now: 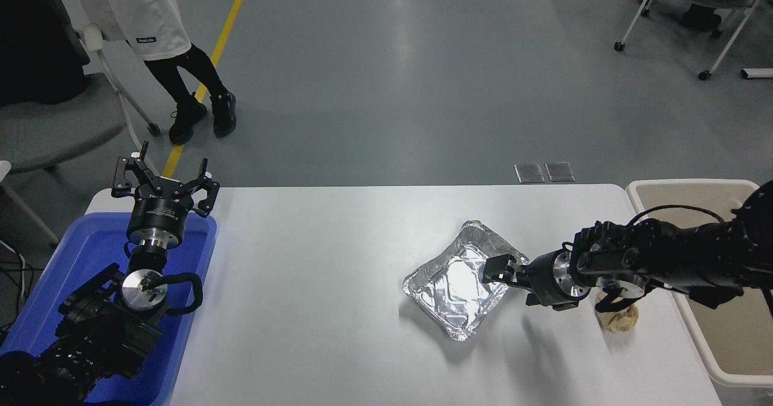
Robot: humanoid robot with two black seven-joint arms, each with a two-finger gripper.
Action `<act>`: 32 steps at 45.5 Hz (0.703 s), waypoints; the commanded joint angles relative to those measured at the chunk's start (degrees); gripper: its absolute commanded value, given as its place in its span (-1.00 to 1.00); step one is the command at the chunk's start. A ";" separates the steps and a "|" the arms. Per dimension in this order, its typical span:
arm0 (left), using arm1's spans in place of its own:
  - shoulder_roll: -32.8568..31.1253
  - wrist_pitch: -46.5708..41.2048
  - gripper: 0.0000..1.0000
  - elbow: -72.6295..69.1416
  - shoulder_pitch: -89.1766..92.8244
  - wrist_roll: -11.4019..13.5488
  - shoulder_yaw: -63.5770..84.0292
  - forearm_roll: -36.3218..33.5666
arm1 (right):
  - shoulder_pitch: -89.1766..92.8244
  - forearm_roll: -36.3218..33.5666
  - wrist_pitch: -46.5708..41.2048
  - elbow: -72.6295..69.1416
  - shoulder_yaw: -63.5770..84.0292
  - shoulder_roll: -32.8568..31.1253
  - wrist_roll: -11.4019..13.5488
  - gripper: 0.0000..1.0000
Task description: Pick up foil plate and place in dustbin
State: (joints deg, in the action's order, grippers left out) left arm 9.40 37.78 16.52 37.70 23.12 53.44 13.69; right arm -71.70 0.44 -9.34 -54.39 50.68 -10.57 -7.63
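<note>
Right gripper (498, 270) at foil plate (459, 288) near rim, reach/grasp step; can't tell if fingers open. Plate just ahead on table. Next: pinch rim, lift, carry back-right to dustbin (694, 188). Left gripper (163, 182) parked, spread wide.

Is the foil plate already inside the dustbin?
No, the foil plate sits on the white table, left of the dustbin, with the right tool at its right rim.

White table (314, 273): foil plate (462, 288) right of centre, crumpled paper ball (619, 320) near right edge.
</note>
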 commanded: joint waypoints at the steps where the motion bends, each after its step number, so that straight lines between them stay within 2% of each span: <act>1: 0.00 0.01 0.98 0.00 0.00 0.00 0.00 0.02 | 2.36 0.35 1.95 1.39 -2.78 1.43 0.07 0.97; 7: 0.00 0.01 0.98 0.00 0.00 0.00 0.00 0.02 | 2.62 0.17 2.31 1.30 -2.78 1.61 0.16 0.81; 14: 0.00 0.01 0.98 0.00 0.00 0.00 0.00 -0.06 | 2.97 0.08 2.40 1.30 -2.78 1.78 0.16 0.80; 18: 0.00 0.01 0.98 0.00 0.00 0.00 0.00 0.02 | 3.06 -0.09 2.40 1.21 -2.69 1.78 0.16 0.70; 23: 0.00 0.01 0.98 0.00 0.00 0.00 0.00 0.02 | 3.15 -0.27 2.31 1.04 -2.69 1.87 0.33 0.40; 26: 0.00 0.01 0.98 0.00 0.00 0.00 0.00 0.02 | 3.24 -0.36 1.78 0.77 -2.69 1.87 0.86 0.14; 32: 0.00 0.01 0.98 0.00 0.00 0.00 0.00 0.02 | 3.32 -0.88 1.52 0.60 -2.87 1.87 1.30 -0.19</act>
State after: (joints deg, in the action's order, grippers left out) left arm 9.40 37.79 16.52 37.70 23.12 53.44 13.71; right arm -68.68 0.11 -7.37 -53.43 48.03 -8.81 -7.03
